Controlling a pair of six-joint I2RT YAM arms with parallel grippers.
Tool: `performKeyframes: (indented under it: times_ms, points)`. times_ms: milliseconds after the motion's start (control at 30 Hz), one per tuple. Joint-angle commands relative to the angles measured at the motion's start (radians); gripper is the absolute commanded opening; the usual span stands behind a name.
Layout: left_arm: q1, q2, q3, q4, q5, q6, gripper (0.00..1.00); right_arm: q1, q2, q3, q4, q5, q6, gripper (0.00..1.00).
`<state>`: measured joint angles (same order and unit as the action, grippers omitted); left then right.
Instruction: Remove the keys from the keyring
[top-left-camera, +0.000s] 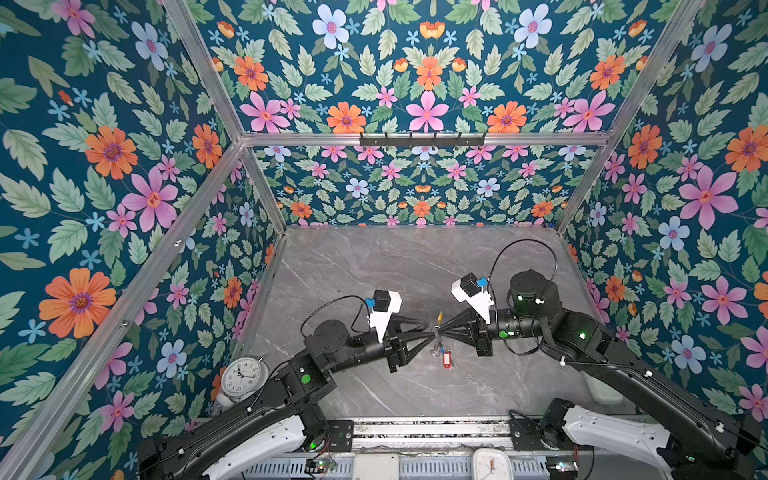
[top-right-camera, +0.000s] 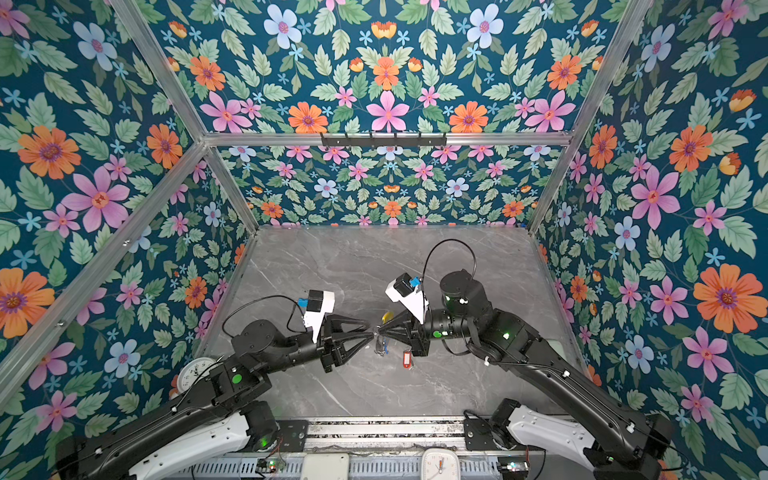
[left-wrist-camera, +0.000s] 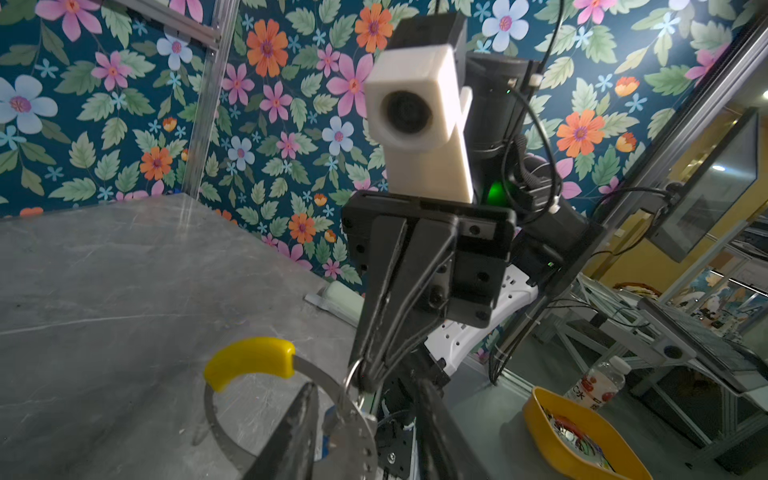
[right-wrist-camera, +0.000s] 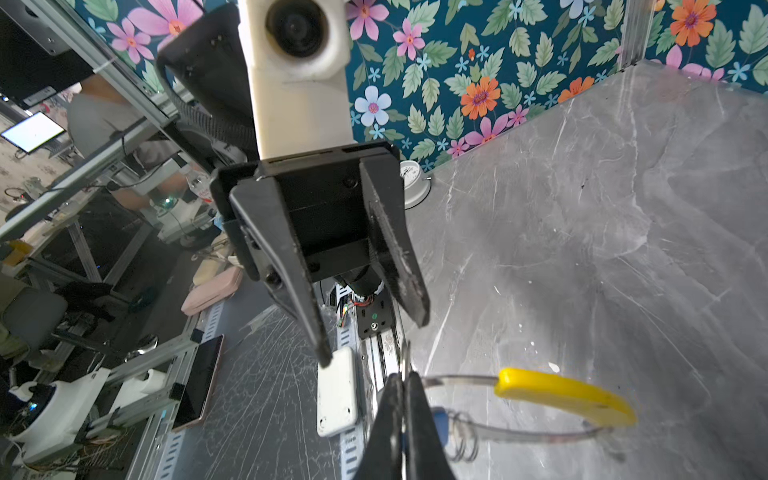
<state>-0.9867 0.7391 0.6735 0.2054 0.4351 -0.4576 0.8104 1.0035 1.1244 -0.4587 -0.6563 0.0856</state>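
Bimanual key removal, second key in hand. At left, the left hand (top-left-camera: 429, 333) is partly open. In the right wrist view its fingers (right-wrist-camera: 299, 282) stand clearly apart with nothing between the tips, poised just beside the keyring (right-wrist-camera: 461, 378) but gripping nothing. At centre, the keyring hangs in the air above the grey tabletop (top-left-camera: 374, 270), midway between the two arms. Its yellow sleeve (right-wrist-camera: 565, 395) lies on the side of the hoop away from the grip point. The blue-tagged key (right-wrist-camera: 439, 422) is threaded on the hoop close to the grip point, with a small coil of split ring showing beside the blue plastic; the key's blade cannot be made out. At right, the right hand (left-wrist-camera: 368, 374) is fully closed on the thin wire of the keyring and alone supports it. Below and just right of the hoop, the red-tagged key (top-left-camera: 446, 360) appears to lie on the tabletop, apart from the hoop, so that key is judged already removed. The step in hand is therefore the approach to the blue-tagged key. The next move would call for the left hand to close on the blue tag or its split ring. It would then draw the key along the wire to the hoop's opening while the right hand keeps the hoop steady. The small, crowded target beside the right fingertips leaves little room for error.
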Motion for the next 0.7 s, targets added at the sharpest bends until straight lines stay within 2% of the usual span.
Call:
performKeyframes:
  times_ms: [0, 200, 300, 467, 667]
  points:
    - [0.017, 0.023, 0.032, -0.070, 0.085, 0.033, 0.41, 0.000, 0.006, 0.032, -0.108, -0.020, -0.095, 0.00]
    - [0.027, 0.058, 0.058, -0.086, 0.149, 0.036, 0.41, 0.001, 0.024, 0.080, -0.169, -0.025, -0.130, 0.00]
    - [0.029, 0.073, 0.068, -0.089, 0.162, 0.037, 0.36, 0.001, 0.033, 0.090, -0.186, -0.023, -0.138, 0.00]
    - [0.029, 0.090, 0.085, -0.097, 0.177, 0.040, 0.23, 0.001, 0.035, 0.097, -0.198, -0.007, -0.145, 0.00]
    - [0.028, 0.109, 0.095, -0.095, 0.199, 0.043, 0.17, 0.000, 0.043, 0.096, -0.190, 0.007, -0.141, 0.00]
